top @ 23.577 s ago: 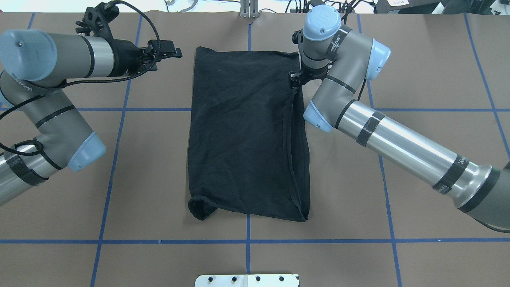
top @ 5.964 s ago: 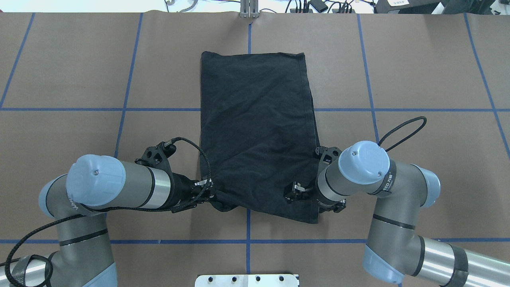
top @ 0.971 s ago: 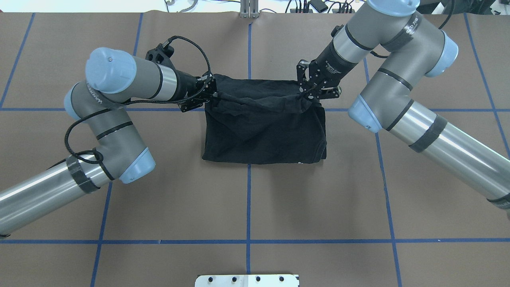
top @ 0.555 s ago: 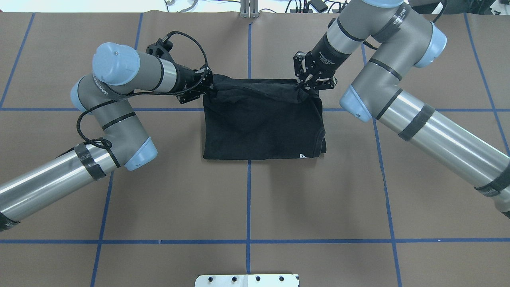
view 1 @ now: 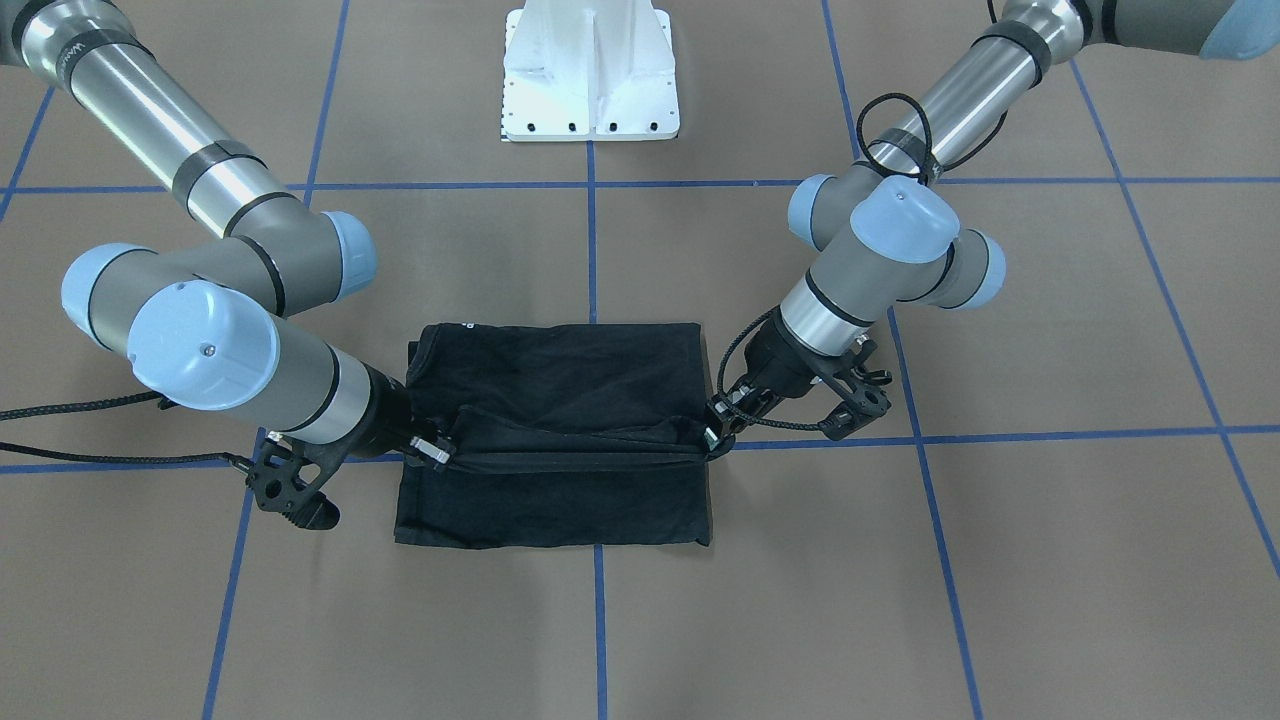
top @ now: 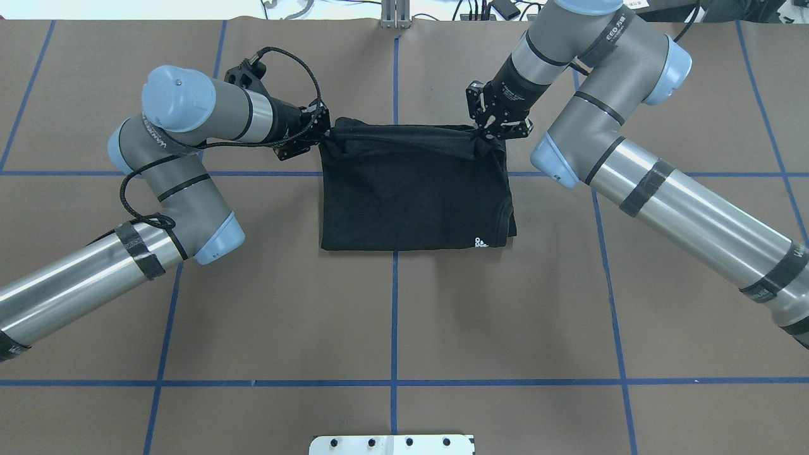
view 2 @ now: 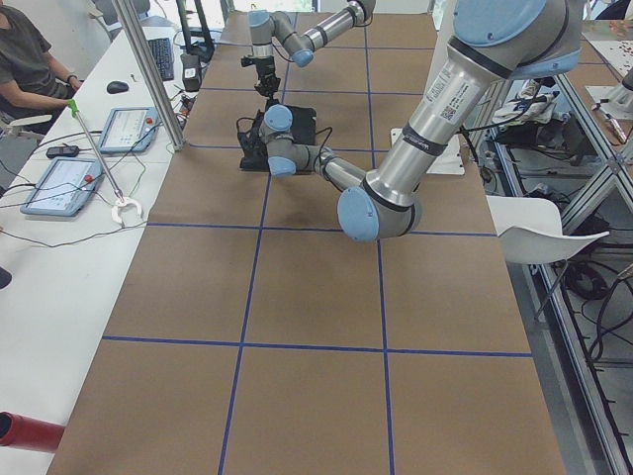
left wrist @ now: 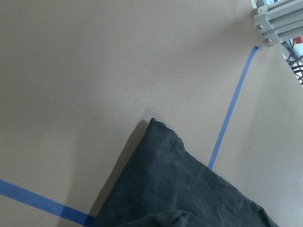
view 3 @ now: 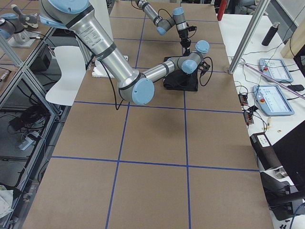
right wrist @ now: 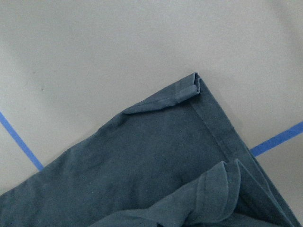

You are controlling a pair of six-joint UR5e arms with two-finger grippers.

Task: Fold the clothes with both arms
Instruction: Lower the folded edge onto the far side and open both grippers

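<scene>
The black T-shirt (top: 411, 196) lies folded on the brown table, with a small white print (top: 480, 242) at its near right corner. My left gripper (top: 323, 131) is shut on the upper layer's far left corner. My right gripper (top: 483, 133) is shut on its far right corner. Both hold that edge bunched and slightly raised near the shirt's far edge. In the front view the shirt (view 1: 560, 380) has my left gripper (view 1: 712, 432) on the view's right and my right gripper (view 1: 440, 450) on its left. The wrist views show shirt corners (left wrist: 180, 189) (right wrist: 156, 165), table and blue tape below.
The white pedestal base (view 1: 590, 70) stands at the table's near side. Blue tape lines (top: 394, 316) cross the brown surface. An aluminium post (top: 395, 12) stands at the far edge. An operator's desk with tablets (view 2: 59, 183) runs beyond that edge.
Both grippers carried the near edge of the shirt up and over toward the far edge. In the last second they moved farther away and lower, and the white print stayed in view.
</scene>
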